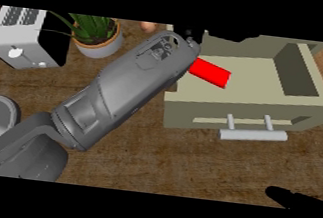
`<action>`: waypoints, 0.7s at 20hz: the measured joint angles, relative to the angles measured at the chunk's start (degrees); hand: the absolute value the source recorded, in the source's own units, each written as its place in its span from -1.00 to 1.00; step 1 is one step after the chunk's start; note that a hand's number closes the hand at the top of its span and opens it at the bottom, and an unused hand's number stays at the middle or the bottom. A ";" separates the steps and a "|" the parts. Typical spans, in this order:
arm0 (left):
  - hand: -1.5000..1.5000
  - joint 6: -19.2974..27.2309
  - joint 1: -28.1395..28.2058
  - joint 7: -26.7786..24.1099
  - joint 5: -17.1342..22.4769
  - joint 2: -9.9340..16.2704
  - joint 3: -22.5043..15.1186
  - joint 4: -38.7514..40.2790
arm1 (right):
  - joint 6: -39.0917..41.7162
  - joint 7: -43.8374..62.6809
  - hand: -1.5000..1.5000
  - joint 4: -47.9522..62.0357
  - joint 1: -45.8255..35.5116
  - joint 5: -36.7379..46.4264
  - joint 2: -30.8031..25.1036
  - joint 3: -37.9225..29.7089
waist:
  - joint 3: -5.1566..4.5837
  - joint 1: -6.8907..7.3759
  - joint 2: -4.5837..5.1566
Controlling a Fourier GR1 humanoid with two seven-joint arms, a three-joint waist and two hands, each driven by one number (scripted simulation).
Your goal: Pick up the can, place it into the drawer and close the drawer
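Starting nearest the robot: the right hand (299, 199) showed as a dark shape near-right of the drawer (195, 102), well short of it. Whether it was open or curled couldn't be told.

The drawer stood pulled open w/ its front panel and handle (254, 134) facing the robot.

Inside, toward the drawer's left side, lay the can (210, 72). It looked like a flat red piece lying down, long axis running diagonally from far-left to near-right. Nothing gripped it, and it sat just right of the left forearm (123, 86).

That forearm crossed the table (130, 148) diagonally and overhung the drawer's left wall.

The left hand (190, 35) was beyond the can, at the drawer's far-left corner. It was too dark and cut off to tell if its fingers were apart or together.

Farther out, left of the drawer, stood a potted plant (97, 36) and a toaster (24, 37).

Judgement: the can was prob. already placed, so closing was what remained. The key relation was handle to hands. The right hand was nearer the drawer front, while the left arm lay over the drawer and would need to clear first.
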 measured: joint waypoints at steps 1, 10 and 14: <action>-1.00 0.19 -0.12 -0.16 0.12 0.00 -0.08 -0.02 | -0.12 -0.29 -1.00 0.41 -0.17 2.08 -0.56 0.67 | 0.00 0.29 -0.06; -1.00 -0.29 -0.22 0.01 0.43 0.48 0.26 -0.86 | -4.56 -1.84 -1.00 10.60 -4.58 22.86 -3.26 8.85 | -0.02 3.41 -0.64; -1.00 -0.20 -0.25 1.08 -0.57 0.98 0.76 -1.59 | -8.10 -2.52 -1.00 17.95 -5.94 30.66 -2.87 12.00 | -0.03 4.58 -0.94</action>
